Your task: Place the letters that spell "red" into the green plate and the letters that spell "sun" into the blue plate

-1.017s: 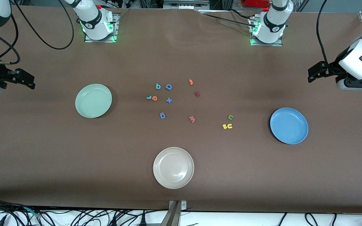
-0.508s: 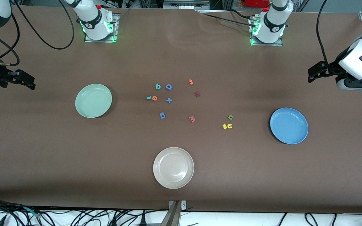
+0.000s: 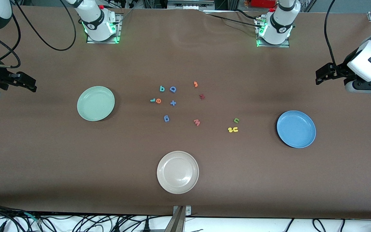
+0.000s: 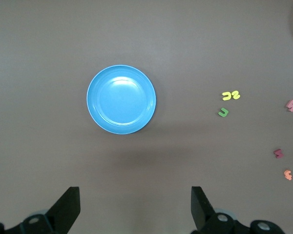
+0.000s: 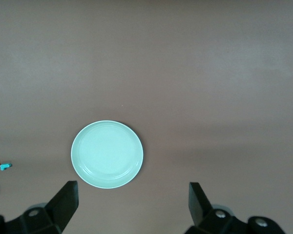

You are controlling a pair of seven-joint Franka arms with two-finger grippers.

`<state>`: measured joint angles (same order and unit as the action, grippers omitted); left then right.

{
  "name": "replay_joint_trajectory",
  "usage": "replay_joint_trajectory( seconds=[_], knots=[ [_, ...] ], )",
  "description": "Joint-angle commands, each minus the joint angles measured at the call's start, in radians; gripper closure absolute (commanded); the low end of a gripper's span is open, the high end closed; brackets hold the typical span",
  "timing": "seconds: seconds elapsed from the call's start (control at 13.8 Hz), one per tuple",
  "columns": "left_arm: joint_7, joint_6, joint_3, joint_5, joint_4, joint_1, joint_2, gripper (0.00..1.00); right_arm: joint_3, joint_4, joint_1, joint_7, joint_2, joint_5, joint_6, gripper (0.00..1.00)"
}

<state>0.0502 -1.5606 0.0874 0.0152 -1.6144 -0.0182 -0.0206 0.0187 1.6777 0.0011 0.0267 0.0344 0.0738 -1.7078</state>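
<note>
The green plate (image 3: 96, 103) (image 5: 107, 154) lies toward the right arm's end, the blue plate (image 3: 296, 129) (image 4: 121, 99) toward the left arm's end. Mid-table lie a teal "d" (image 3: 162, 89), a teal "r" (image 3: 152, 100) and an orange "e" (image 3: 158, 101). Closer to the blue plate are a green "n" (image 3: 236, 120), a yellow "s" (image 3: 230, 130) and a yellow "u" (image 3: 235, 129). My right gripper (image 3: 31, 84) (image 5: 133, 192) hangs open and empty high beside the green plate. My left gripper (image 3: 319, 76) (image 4: 135, 195) hangs open and empty high beside the blue plate.
An off-white plate (image 3: 177, 172) sits nearest the front camera. Other foam pieces lie among the letters: a blue "D" (image 3: 172, 89), a blue plus (image 3: 173, 103), a blue "6" (image 3: 166, 118), an orange "3" (image 3: 195, 84), a dark red piece (image 3: 201, 96) and a reddish "w" (image 3: 197, 122).
The right arm has shifted very slightly. The left arm, the plates and the letters have not moved.
</note>
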Motion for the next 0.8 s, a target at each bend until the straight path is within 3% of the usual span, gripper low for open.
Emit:
replay_joint_trajectory(
  seconds=[0.0, 0.73],
  knots=[
    [-0.006, -0.001, -0.002, -0.023, 0.004, -0.002, 0.004, 0.0, -0.006, -0.001, -0.01, 0.007, -0.002, -0.019, 0.008, 0.0],
    [-0.001, -0.001, -0.002, -0.023, 0.008, 0.001, 0.002, 0.0, -0.009, 0.0, -0.01, 0.004, -0.004, -0.019, 0.01, 0.0]
  ],
)
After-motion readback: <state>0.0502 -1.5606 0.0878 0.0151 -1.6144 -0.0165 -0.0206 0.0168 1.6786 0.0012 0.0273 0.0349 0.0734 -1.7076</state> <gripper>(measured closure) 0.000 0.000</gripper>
